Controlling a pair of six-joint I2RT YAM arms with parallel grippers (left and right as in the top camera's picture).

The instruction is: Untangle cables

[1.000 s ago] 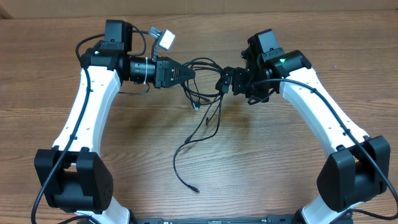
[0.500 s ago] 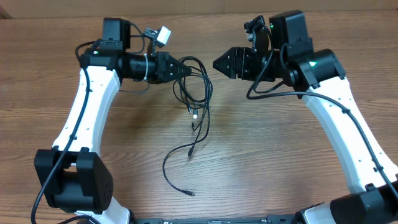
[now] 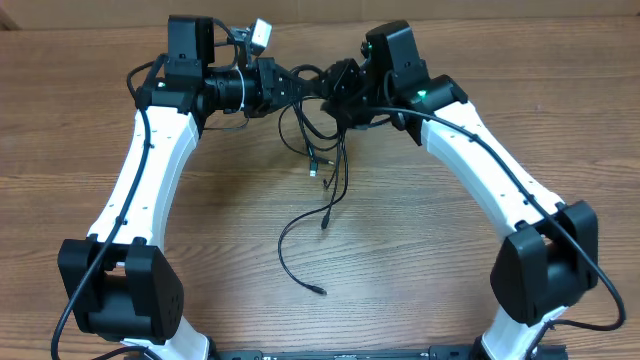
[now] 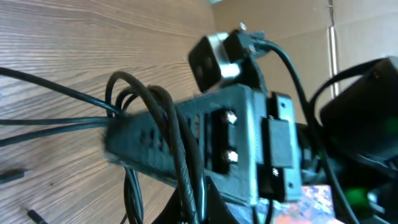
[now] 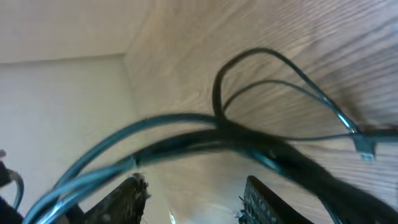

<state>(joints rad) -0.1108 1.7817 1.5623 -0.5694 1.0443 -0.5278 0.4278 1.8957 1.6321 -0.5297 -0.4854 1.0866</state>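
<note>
The cables (image 3: 322,135) are thin black cords hanging in loops from my left gripper (image 3: 303,86), which is shut on them at the back middle of the table. One long strand trails forward to a plug end (image 3: 320,291). In the left wrist view the cables (image 4: 180,155) run down between my closed fingers (image 4: 214,208), with the right gripper's black body (image 4: 211,143) right behind them. My right gripper (image 3: 332,84) sits tip to tip with the left one. Its jaws (image 5: 194,183) stand apart, and the blurred cables (image 5: 249,140) cross just ahead of the fingertips.
The wooden table (image 3: 450,280) ends at a pale wall along the back (image 3: 500,10). Both white arms (image 3: 140,190) (image 3: 490,170) arch inward from bases at the front corners. Two short plug ends (image 3: 315,170) dangle below the bundle.
My right arm swung left and closed in on the left gripper's tip, its jaws narrowing. The left gripper moved slightly toward the back with the cables still held; the hanging strands shifted.
</note>
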